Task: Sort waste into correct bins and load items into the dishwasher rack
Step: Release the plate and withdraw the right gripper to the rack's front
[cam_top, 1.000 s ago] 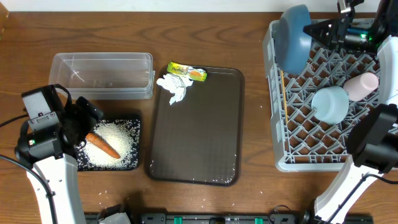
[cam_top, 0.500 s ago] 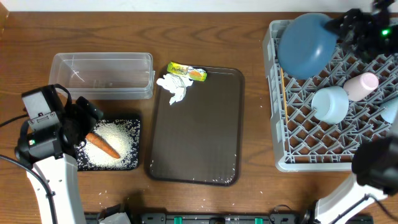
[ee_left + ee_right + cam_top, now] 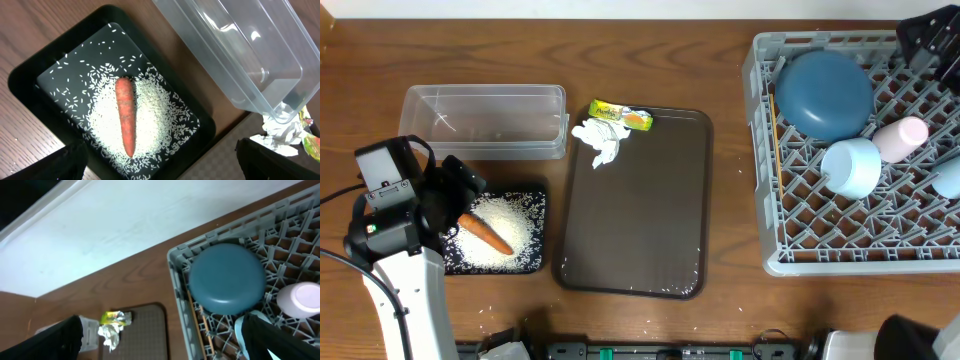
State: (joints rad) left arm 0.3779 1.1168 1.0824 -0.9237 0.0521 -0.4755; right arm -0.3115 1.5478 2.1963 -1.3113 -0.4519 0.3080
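Note:
The dark-blue bowl (image 3: 825, 93) lies upside down in the back left of the grey dishwasher rack (image 3: 765, 150). My right gripper (image 3: 162, 342) hangs open and empty above and beyond it, at the overhead view's top right (image 3: 930, 35). A light-blue cup (image 3: 851, 166) and a pink cup (image 3: 900, 138) sit in the rack, with chopsticks (image 3: 773, 130) along its left side. Over the black tray (image 3: 30, 75), my left gripper (image 3: 160, 167) is open above the carrot (image 3: 126, 112) and rice (image 3: 155, 115). The tissue (image 3: 600, 140) and wrapper (image 3: 621, 116) lie on the brown tray's far left corner.
The clear tub (image 3: 485, 120) stands behind the black tray and holds nothing. The brown serving tray (image 3: 640, 210) fills the table's middle. Another pale blue item (image 3: 950, 178) shows at the rack's right edge. A few rice grains lie on the table near the front edge.
My right gripper opened and let go of the bowl, which tipped from its edge to lie upside down in the rack. The right arm pulled away up and right. The left arm stayed still.

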